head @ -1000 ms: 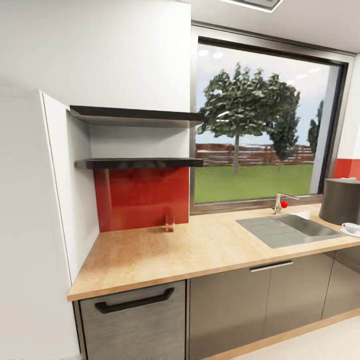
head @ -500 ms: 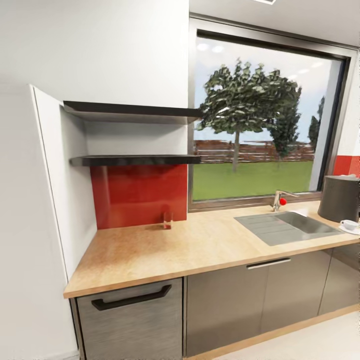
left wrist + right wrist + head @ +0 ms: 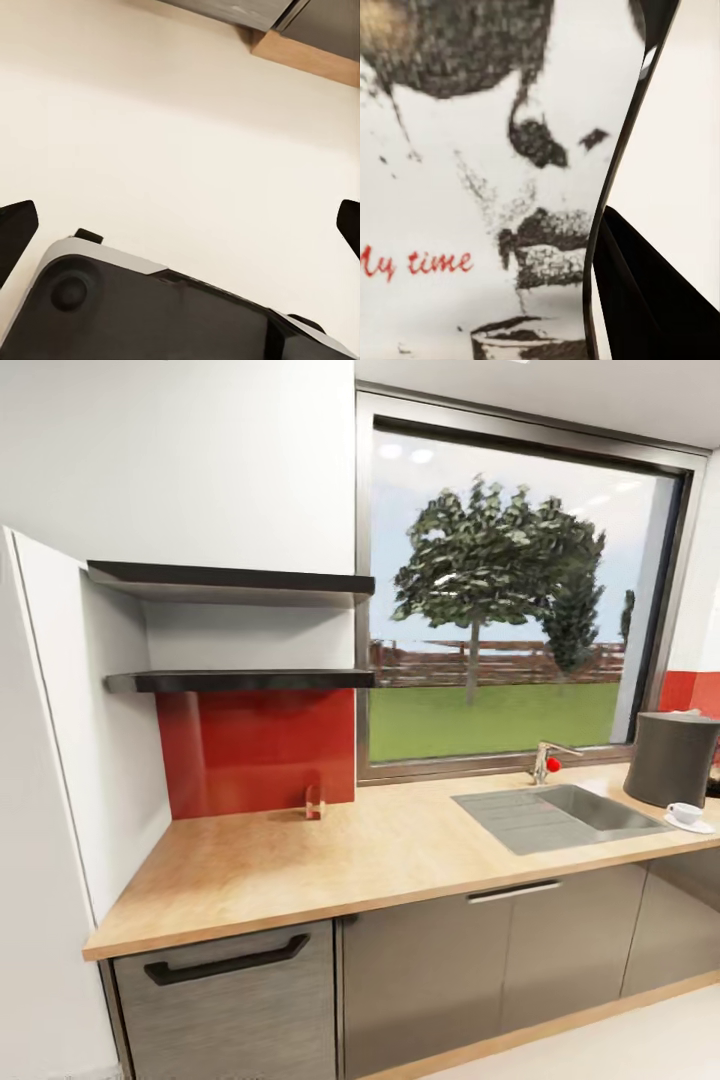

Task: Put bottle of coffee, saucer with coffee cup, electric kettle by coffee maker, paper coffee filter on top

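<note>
The right gripper (image 3: 585, 225) is clamped on the bottle of coffee (image 3: 472, 187). In the right wrist view its printed label, with dark sketch marks and red lettering reading "My time", takes up most of the frame, and one dark finger (image 3: 652, 300) presses along the bottle's edge at the lower right. The other finger is hidden behind it. The left gripper (image 3: 180, 232) is spread wide and empty, its two dark fingertips (image 3: 15, 236) at the far side edges of the left wrist view, with pale floor between them.

In the head view the wooden countertop (image 3: 380, 860) runs across the middle. A dark cylindrical appliance (image 3: 670, 755) stands at the far right, and I cannot tell whether it is the kettle or the coffee maker. Just in front of it the coffee cup (image 3: 683, 812) sits on its saucer (image 3: 690, 826). A small glass (image 3: 314, 802) stands against the red backsplash (image 3: 260, 750), under the dark shelves (image 3: 240, 680).

My worry is the carry. The bottle sits so near the camera that I cannot judge how deep the grip goes, and a jolt while the base rolls could twist it loose. Setting it down, a wide swing might clip the cup or knock the saucer off the counter's edge.
</note>
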Motion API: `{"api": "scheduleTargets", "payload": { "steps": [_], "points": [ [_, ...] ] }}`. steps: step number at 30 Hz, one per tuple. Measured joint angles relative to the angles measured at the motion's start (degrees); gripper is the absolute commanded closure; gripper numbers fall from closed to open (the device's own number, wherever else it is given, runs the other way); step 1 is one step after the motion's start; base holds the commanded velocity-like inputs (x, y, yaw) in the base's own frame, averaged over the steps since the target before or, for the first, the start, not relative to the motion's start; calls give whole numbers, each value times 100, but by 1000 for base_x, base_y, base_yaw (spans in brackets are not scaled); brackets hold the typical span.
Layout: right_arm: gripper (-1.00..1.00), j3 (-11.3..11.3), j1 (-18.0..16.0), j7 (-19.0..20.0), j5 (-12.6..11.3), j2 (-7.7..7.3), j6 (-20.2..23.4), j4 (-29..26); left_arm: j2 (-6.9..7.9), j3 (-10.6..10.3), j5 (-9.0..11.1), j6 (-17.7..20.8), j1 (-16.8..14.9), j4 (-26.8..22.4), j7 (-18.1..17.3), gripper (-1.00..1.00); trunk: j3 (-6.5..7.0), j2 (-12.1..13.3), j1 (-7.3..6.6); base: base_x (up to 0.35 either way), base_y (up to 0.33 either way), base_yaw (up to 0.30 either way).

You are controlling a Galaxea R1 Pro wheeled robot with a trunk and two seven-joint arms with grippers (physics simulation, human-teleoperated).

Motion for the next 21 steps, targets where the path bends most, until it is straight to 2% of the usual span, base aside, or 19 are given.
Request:
{"api": "scheduleTargets", "payload": {
  "steps": [8, 21],
  "points": [
    [100, 3, 0, -2, 1, 9, 0, 0, -9, -2, -9, 0, 0, 0, 0, -100, 0, 0, 0, 0, -308, 230],
    [100, 6, 0, -1, 2, 11, 1, 1, -14, -3, -3, 0, 0, 0, 0, -100, 0, -1, -1, 54, -312, 20]
  ]
}}
